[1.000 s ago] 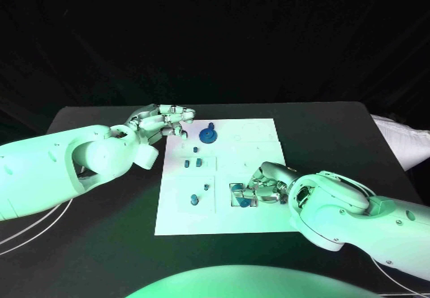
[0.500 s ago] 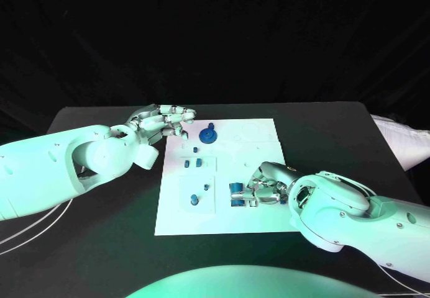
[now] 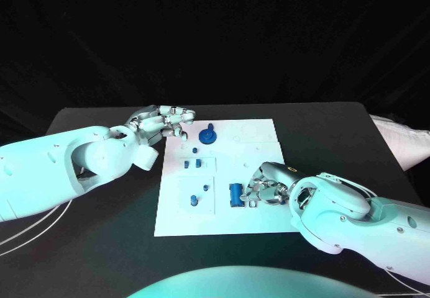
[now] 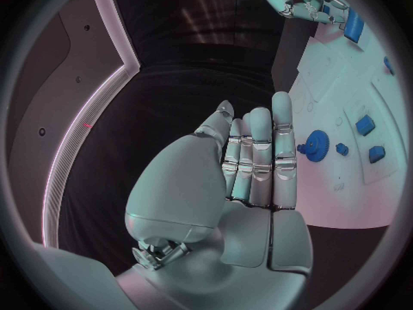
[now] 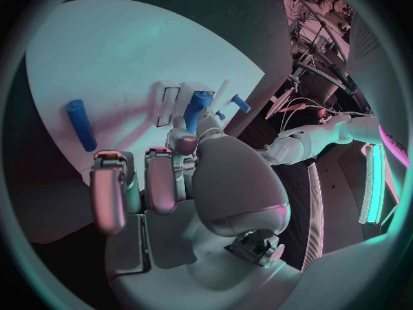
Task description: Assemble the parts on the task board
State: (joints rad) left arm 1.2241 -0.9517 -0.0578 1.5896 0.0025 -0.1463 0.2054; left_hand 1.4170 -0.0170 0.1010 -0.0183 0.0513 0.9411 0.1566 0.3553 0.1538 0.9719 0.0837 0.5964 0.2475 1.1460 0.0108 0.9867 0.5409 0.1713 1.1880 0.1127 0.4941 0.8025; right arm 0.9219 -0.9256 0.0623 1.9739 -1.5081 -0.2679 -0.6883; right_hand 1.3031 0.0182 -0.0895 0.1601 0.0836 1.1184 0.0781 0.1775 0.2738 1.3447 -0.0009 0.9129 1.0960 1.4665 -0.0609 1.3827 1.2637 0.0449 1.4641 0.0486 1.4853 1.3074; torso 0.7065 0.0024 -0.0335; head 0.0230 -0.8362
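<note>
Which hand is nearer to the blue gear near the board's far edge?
Left. The left hand hovers just beside the blue gear; the right hand is at the board's near part, well away.

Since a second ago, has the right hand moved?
Yes, slightly. The right hand has drawn back toward the board's right edge, uncovering the blue bar it earlier overlapped.

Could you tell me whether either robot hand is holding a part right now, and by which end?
Left robot hand: nothing held. Right robot hand is beside the blue bar; it does not grip the bar.
</note>
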